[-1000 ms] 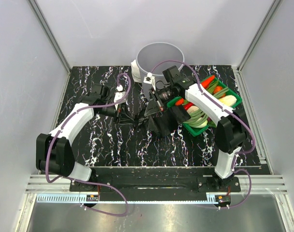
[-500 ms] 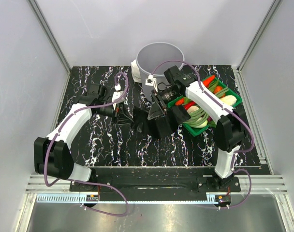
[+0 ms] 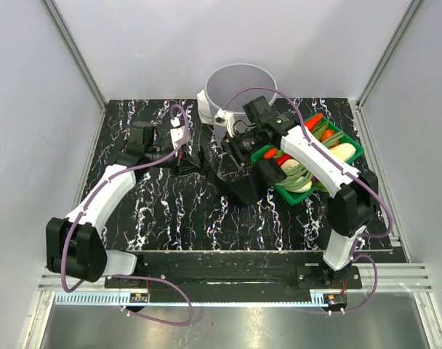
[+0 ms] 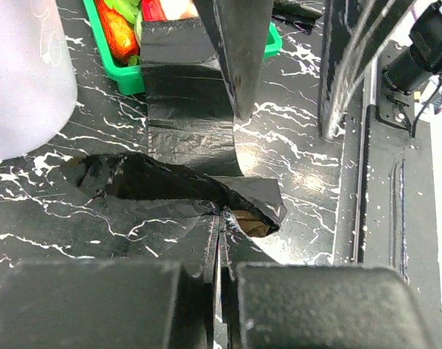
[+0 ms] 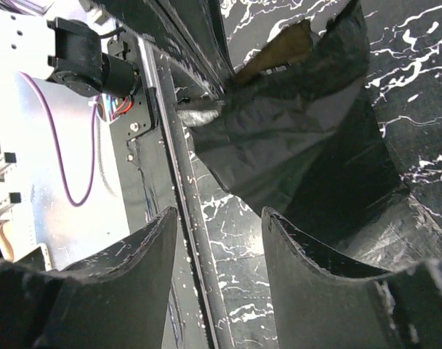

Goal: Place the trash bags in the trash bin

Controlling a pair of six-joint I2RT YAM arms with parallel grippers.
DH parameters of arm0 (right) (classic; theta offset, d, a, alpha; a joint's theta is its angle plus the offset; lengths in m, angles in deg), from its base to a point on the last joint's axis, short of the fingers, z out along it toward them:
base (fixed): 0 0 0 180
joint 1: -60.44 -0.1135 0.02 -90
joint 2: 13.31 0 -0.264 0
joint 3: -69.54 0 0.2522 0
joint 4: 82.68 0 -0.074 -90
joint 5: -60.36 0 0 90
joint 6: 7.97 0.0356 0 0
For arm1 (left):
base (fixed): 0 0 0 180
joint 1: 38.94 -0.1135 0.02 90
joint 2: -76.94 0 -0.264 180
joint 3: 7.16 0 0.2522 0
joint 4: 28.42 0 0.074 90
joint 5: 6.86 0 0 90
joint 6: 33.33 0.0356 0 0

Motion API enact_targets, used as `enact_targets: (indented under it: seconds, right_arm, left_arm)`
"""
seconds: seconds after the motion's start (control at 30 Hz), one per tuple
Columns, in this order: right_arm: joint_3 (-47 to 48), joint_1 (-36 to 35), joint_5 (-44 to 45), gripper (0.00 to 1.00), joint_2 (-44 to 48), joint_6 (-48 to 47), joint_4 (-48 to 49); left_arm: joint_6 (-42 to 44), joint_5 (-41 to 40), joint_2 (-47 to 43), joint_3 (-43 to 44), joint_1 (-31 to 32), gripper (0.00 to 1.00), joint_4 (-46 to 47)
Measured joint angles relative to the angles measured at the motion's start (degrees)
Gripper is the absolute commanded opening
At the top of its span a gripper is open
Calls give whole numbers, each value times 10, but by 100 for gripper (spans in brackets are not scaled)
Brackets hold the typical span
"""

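The thin, glossy black plastic trash bag (image 3: 239, 190) lay crumpled on the black white-veined marble-pattern table (image 3: 155, 218), between the two arms and just in front of the plain light-grey round plastic trash bin (image 3: 210, 86); none of it was in the bin yet. The left gripper (image 4: 219, 240) was closed tight, a corner of the film pinched where its jaws met; from there the bag ran in a creased band towards the green rectangular plastic basket of vegetables (image 3: 354, 151). The right gripper (image 5: 221, 225) stood with its jaws parted about halfway; the film lay just beyond the fingertips and nothing showed clamped between them.

The step in hand looked like giving the right arm a hold on the bag, so that both arms could carry it to the bin. To do it well, the right jaws should take a gathered fold rather than one slippery layer, well apart from the left pinch; the left should hold firm meanwhile. Both should then rise together, high enough for the hanging film to clear the rim; a trailing end could snag the basket or drag against the bin and tip it; lowering the bulk in before letting go seemed safest.
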Motion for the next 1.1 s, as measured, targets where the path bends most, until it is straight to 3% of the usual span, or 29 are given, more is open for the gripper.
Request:
enact_targets:
  seconds: [0.37, 0.53, 0.6, 0.7, 0.8, 1.1]
  right_arm:
    - [59, -35, 55, 59, -57, 92, 55]
    - [76, -35, 66, 56, -78, 112, 61]
    - [79, -35, 67, 47, -86, 116, 62]
    - [82, -35, 67, 25, -96, 122, 62]
    - [82, -35, 67, 12, -98, 123, 61]
    - [80, -35, 110, 6, -94, 110, 58]
  left_arm:
    - [-23, -56, -16, -29, 36, 0, 41]
    - [-23, -60, -19, -36, 42, 0, 43]
    - [-23, -60, -22, -37, 43, 0, 45]
    - [-21, -61, -26, -40, 45, 0, 45]
    - [-21, -61, -26, -40, 45, 0, 45]
    - [-20, -99, -33, -49, 45, 0, 46]
